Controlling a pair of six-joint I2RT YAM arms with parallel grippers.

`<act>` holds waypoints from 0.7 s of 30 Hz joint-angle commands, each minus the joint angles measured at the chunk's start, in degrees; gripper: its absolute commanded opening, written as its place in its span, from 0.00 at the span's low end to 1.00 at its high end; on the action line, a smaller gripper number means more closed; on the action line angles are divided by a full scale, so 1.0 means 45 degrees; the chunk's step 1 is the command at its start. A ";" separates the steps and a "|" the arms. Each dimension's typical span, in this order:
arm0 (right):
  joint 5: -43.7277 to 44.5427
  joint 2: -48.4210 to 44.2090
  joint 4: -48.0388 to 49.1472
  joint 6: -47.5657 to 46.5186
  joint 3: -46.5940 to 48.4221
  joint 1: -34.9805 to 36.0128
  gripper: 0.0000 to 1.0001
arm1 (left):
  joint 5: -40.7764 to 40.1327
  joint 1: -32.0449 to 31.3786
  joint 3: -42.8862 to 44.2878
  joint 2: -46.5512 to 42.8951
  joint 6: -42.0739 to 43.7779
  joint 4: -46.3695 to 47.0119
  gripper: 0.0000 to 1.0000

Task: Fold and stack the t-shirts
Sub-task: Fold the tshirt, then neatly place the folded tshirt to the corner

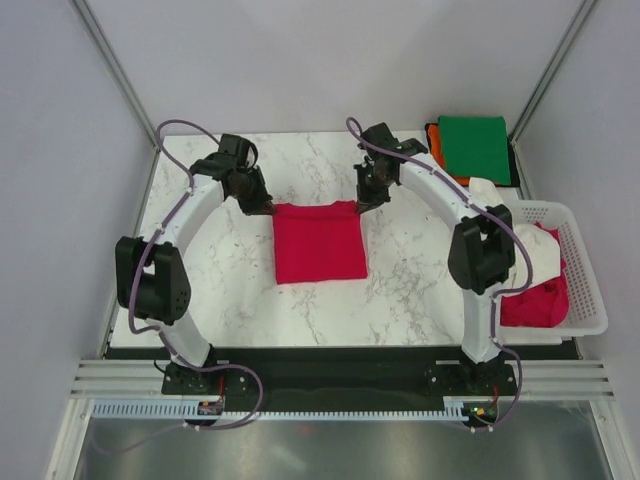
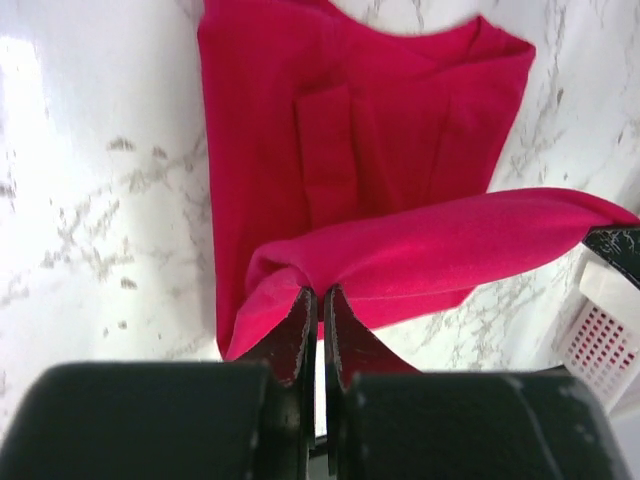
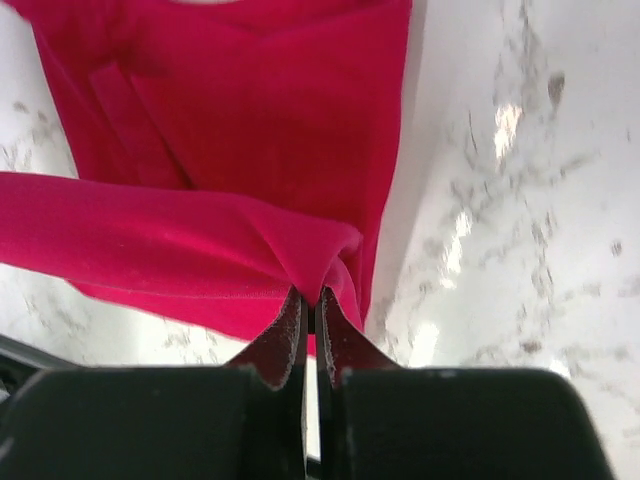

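Ahead of the left gripper (image 2: 320, 292) the crimson-red shirt (image 2: 360, 170) runs off the wrist view's top edge; the white basket (image 2: 605, 335) to that gripper's right is cut by the frame. The right gripper (image 3: 310, 295) has its tips buried in a cloth fold. Far to its right, the green shirt (image 1: 475, 148) hides most of the orange shirt (image 1: 434, 145).

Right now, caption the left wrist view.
Left gripper pinches a lifted edge of the red shirt over the marble table.
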 commanded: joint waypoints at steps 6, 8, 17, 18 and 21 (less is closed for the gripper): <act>0.0158 0.4448 -0.1066 0.0171 0.6604 -0.0929 0.85 | 0.1102 0.1893 0.6676 0.6135 0.1476 -0.1428 0.57; 0.0139 0.4048 -0.1418 0.0250 0.6787 -0.0910 0.88 | 0.1671 0.1954 0.8070 0.6903 0.1788 -0.2695 0.61; -0.1207 -0.2008 0.3946 0.0836 -0.4083 -0.0226 0.88 | 0.0949 0.1759 0.3689 0.2752 0.2043 -0.1765 0.59; -0.1422 -0.2089 0.4107 0.0759 -0.4403 -0.0245 0.88 | 0.0929 0.1681 0.2368 0.2205 0.2121 -0.1532 0.58; -0.1716 -0.2168 0.4614 0.0446 -0.4893 -0.0401 0.88 | 0.0812 0.1602 -0.0211 -0.0294 0.2141 -0.1218 0.55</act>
